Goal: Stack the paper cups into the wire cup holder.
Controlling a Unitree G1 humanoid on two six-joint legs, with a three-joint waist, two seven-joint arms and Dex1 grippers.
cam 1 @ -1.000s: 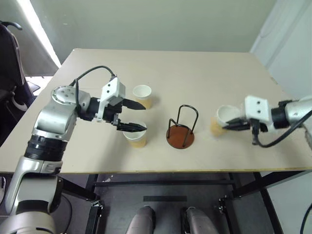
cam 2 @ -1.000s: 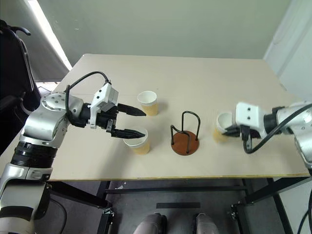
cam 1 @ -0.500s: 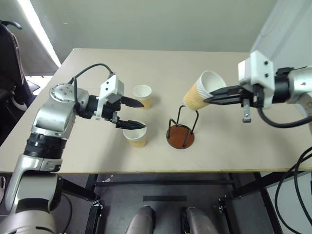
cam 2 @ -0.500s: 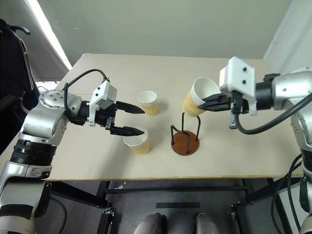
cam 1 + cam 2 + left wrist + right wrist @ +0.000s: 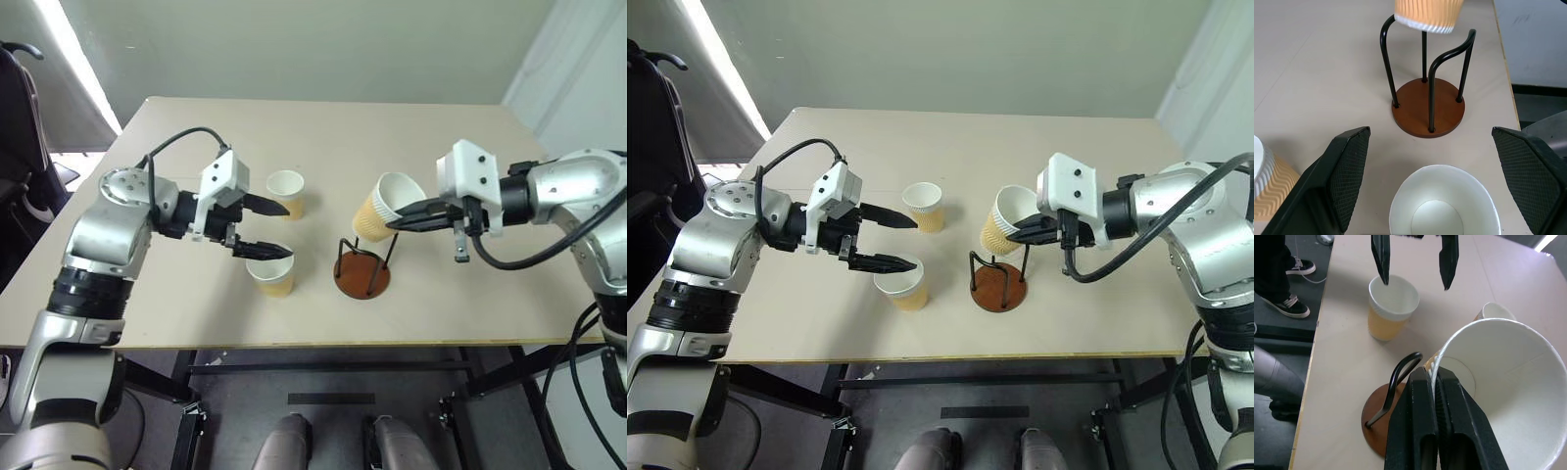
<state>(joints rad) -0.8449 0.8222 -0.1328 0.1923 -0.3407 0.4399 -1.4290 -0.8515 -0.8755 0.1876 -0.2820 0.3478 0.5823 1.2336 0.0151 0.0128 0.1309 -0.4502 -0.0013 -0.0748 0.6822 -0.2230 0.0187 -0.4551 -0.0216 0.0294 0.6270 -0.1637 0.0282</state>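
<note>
My right gripper [image 5: 394,223] is shut on the rim of a tan paper cup [image 5: 384,206]. It holds the cup tilted in the air, with its bottom just above the black loops of the wire cup holder [image 5: 363,275]. In the right wrist view the fingers [image 5: 1422,423] pinch the cup's white rim [image 5: 1498,382]. My left gripper [image 5: 290,232] hangs open over a second paper cup [image 5: 273,277], which stands upright left of the holder. Its fingers [image 5: 1347,169] stand wide apart and touch nothing. A third paper cup [image 5: 286,191] stands farther back.
The beige table [image 5: 196,313] carries just the cups and the holder. Its front edge runs close below the holder, and bare tabletop lies to the right and at the back. A dark chair [image 5: 20,117] stands off the table's left side.
My right gripper has lifted its cup off the table at the right and carried it left, then lowered it close over the holder's loops. The left arm has stayed still.
</note>
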